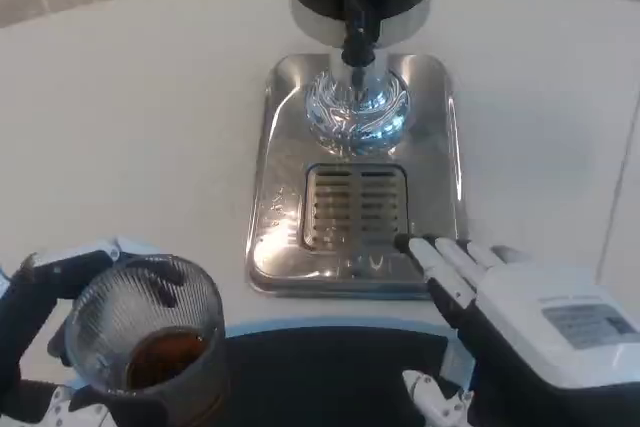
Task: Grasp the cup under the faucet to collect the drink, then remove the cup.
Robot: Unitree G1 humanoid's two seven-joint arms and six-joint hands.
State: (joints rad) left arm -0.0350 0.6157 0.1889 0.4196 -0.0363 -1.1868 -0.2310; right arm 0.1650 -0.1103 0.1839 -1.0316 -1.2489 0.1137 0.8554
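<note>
A silver drink dispenser (355, 127) stood mid-table, the right hand (500, 297) empty, fingers loosely extended at its tray's near corner, and the left hand (50, 297) gripped the partly filled ribbed cup (150, 332) near-left of it, where tilting could spill.

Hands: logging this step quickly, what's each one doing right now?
Left hand: holding the cup.
Right hand: open, holding nothing, fingertips by the drip tray.
</note>
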